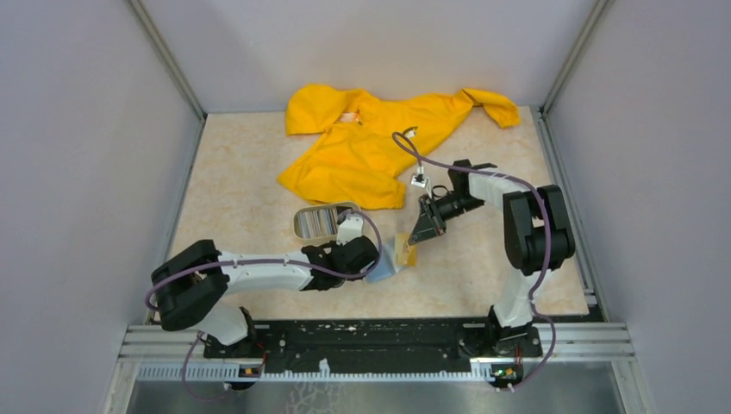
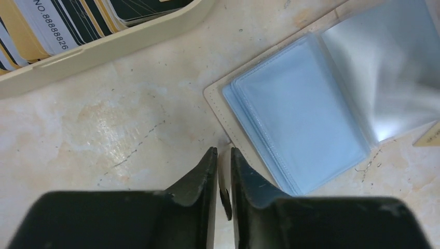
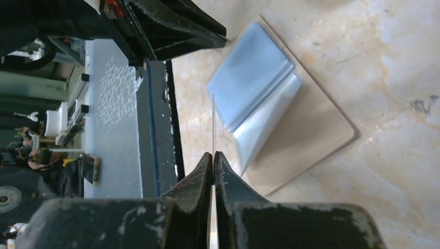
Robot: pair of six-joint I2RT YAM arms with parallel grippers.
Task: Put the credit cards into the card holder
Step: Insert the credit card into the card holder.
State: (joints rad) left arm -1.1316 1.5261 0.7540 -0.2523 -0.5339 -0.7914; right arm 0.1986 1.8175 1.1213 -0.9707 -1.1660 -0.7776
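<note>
Thin, rigid plastic is what your right pincer [image 3: 213, 154] has: its jaws are pressed together on one card [image 3: 212, 122], seen edge-on as a pale sliver standing straight out past the tips. Just ahead of that edge and a little to one side, the card holder [image 3: 316, 129] lies spread open on the counter [image 2: 119, 129]. Its tan, leather-like cover with rounded corners lies flat, and a fan of bluish clear sleeves [image 3: 249, 72] lifts off it, soft glossy film that bows and catches glare. The card's edge is near the sleeves but not in any of them, and no pocket you can see has a card in it. So I judge the task barely begun, with the first insertion being lined up and everything else left to do. Your left pincer [image 2: 221, 151] sits low at the holder's opposite side, jaws narrowed to a slit right at the tan rim. I cannot tell whether they nip that rim or only rest beside it. Off to that pincer's far left, a beige tray [image 2: 104, 49] with a smooth raised rim holds the credit cards [image 2: 52, 21], a slanted stack striped dark, white and gold. The counter is pale, marbled and shiny, with fine scuffs. Well beyond both pincers a limp yellow jacket [image 1: 362, 147] lies crumpled.
</note>
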